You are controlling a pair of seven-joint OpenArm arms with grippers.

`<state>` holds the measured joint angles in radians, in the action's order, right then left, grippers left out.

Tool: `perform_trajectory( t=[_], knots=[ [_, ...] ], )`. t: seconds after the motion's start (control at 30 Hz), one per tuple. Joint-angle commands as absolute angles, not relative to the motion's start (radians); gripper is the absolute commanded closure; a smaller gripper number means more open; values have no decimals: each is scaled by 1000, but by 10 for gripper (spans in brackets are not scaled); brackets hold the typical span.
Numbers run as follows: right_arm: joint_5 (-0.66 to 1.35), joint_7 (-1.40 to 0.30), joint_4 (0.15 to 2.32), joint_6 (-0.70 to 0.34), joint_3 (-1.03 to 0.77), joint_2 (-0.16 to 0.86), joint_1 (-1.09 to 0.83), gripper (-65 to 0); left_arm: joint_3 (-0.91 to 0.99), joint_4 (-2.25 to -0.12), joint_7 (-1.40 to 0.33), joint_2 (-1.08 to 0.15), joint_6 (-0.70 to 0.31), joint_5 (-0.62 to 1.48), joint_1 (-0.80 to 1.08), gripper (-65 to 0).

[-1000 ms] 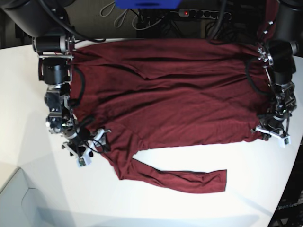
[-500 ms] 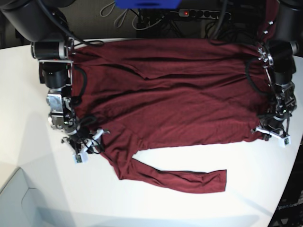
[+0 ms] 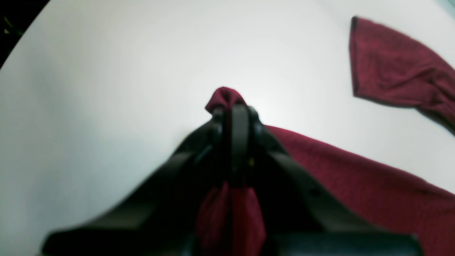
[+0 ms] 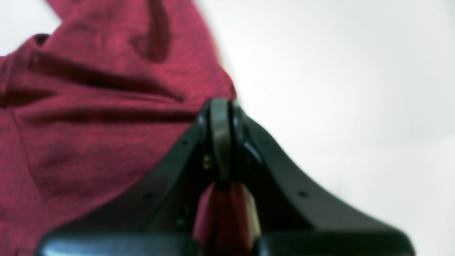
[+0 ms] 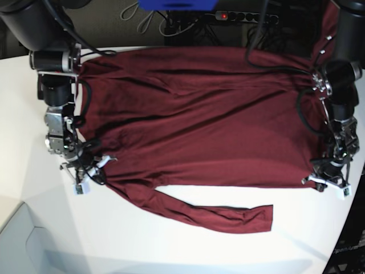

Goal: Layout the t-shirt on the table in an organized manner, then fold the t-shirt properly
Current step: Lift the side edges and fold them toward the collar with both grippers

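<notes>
Right gripper (image 5: 85,171) clamped shut on the t-shirt (image 5: 199,114) at its shoulder-side corner; left gripper (image 5: 328,177) pinched tight on the hem corner, a fabric nub poking past its tips in the left wrist view. The shirt lies between them, long axis running gripper to gripper, so the next pull should be outward, I'd judge. Thin maroon knit, soft creases, on the smooth white table (image 5: 34,228). One long sleeve (image 5: 217,216) trails off the shirt's near edge, closer to the right gripper.
</notes>
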<state>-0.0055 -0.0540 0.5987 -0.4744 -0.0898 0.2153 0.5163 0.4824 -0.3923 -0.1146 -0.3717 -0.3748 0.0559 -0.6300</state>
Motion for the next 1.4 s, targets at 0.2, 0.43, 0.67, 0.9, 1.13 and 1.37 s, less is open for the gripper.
perform_trajectory(
  t=[0.2,0.43,0.67,0.9,1.13,1.37],
  knots=[
    [-2,-38,613,-472,-236,252,538,0,483,-410,-87,-371,-381,64,-674,-1],
    [-2,-39,627,-473,-240,255,516,0,487,-410,-90,-369,-383,65,-688,-1],
    [-2,-44,921,-475,-237,211,375,0,489,-417,-90,-343,-383,65,-688,-1],
    [-2,-45,1127,-481,-237,183,269,0,489,-526,-93,-312,-383,65,-667,-1],
    [-2,-108,1314,-593,-243,166,193,0,489,-648,-179,-305,-384,107,-610,-1],
    [-1,-127,1521,-618,-243,165,64,0,487,-792,-262,-315,-384,266,-516,-1]
  ],
)
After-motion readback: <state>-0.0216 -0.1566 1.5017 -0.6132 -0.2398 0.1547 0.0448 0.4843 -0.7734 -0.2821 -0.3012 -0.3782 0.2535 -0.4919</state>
